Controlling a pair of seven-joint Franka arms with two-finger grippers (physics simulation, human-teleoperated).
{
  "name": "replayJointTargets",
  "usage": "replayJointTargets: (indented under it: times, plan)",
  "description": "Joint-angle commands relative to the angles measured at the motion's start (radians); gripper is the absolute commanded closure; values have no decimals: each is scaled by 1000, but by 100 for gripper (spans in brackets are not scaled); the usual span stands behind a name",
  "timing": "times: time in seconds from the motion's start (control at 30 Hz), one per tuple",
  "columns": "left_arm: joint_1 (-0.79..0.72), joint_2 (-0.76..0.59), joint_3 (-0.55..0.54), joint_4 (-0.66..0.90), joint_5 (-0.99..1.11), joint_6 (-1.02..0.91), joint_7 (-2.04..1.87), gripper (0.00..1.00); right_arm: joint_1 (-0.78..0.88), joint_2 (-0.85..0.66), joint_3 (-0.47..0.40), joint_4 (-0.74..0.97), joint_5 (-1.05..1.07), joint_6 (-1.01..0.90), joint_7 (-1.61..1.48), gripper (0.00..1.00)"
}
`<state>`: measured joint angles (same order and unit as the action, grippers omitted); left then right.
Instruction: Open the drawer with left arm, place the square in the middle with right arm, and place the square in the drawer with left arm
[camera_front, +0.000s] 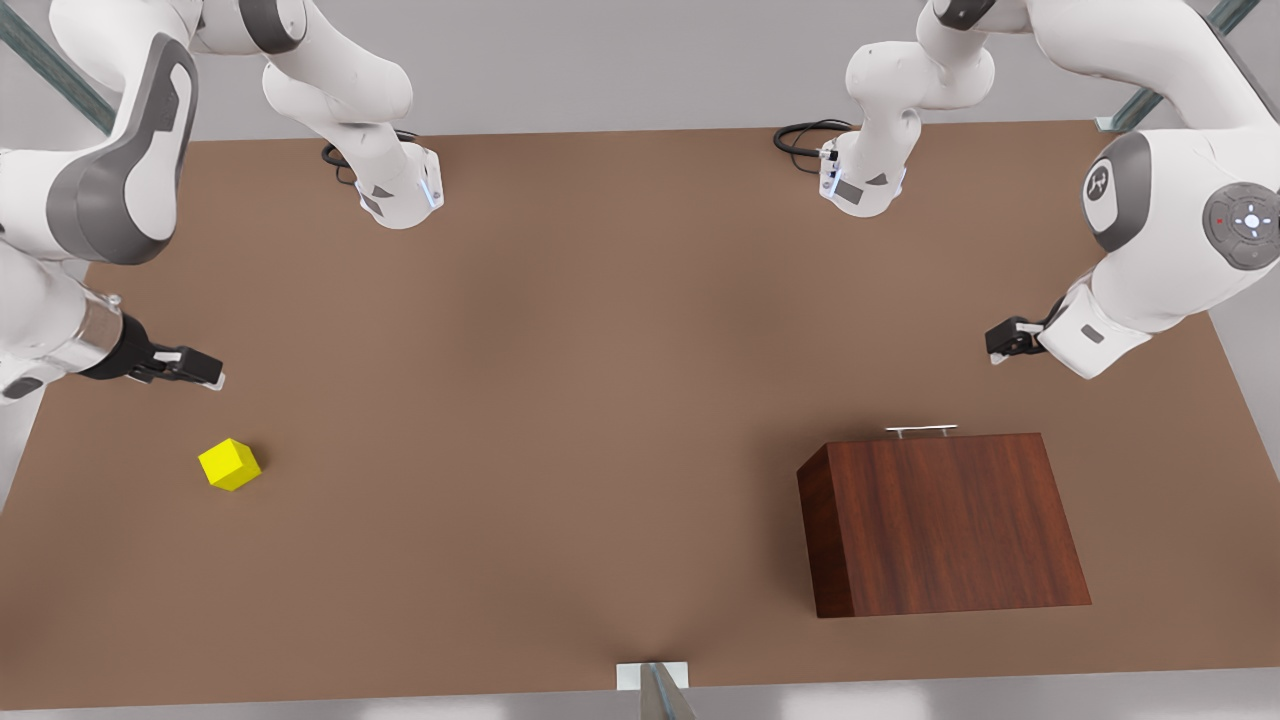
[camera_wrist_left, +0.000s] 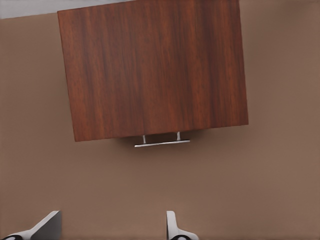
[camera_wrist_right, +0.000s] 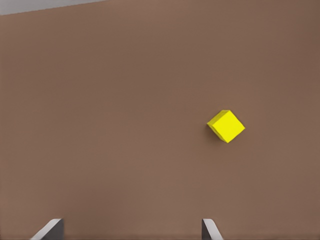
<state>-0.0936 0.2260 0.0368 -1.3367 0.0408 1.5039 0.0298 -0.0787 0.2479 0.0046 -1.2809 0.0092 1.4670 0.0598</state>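
Left pincer (camera_front: 1000, 345), fingers spread wide and holding nothing, hovers at the front view's right, apart from the silver handle (camera_front: 921, 430) of the closed drawer (camera_wrist_left: 161, 137) in the wooden box (camera_front: 945, 520). Right pincer (camera_front: 205, 372), likewise open and empty, hangs near the yellow cube (camera_front: 229, 464), which rests on the brown counter (camera_front: 560, 400).

White arms w/ grey joint panels, black cables at bases, black end effectors.
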Motion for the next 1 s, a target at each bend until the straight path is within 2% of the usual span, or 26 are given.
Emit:
replayJointTargets:
  times: [0.0,0.03,0.17,0.2,0.27,0.37,0.43,0.53,0.57,0.67,0.77,0.97]
  plan:
    - [0,-1,0,-2,1,4,-2,0,-1,1,0,-2,-2,1,0,0]
    - [0,-10,0,-12,-1,16,-13,0,0,1,0,-3,-8,0,-15,0]
    - [-2,-143,-3,-301,-16,245,-563,0,13,56,0,-17,-40,10,-156,0]
    - [-3,-188,-3,-403,-22,347,-645,0,16,80,0,-47,-41,61,-178,0]
    - [-3,-206,-3,-467,-71,433,-821,0,5,82,-2,-175,-35,199,-333,0]
    - [-5,-284,-3,-659,-128,641,-910,0,-49,151,-12,-195,-26,256,-558,0]
    - [-5,-300,-5,-736,-130,763,-958,0,-116,228,-14,-219,-21,415,-808,0]
    - [-5,-287,-5,-788,-130,877,-1048,0,-145,275,-52,-328,-17,587,-951,0]
    - [-3,-269,-5,-788,-130,900,-1065,0,-135,318,-95,-327,20,618,-1015,0]
    - [-3,-269,-6,-848,-151,972,-1079,0,-133,375,-117,-328,60,653,-1106,0]
    - [-3,-289,-6,-918,-211,1033,-1082,0,-131,445,-138,-319,58,789,-1207,0]
    - [-3,-280,-8,-966,-378,1122,-1082,0,-133,468,-156,-331,64,831,-1229,0]
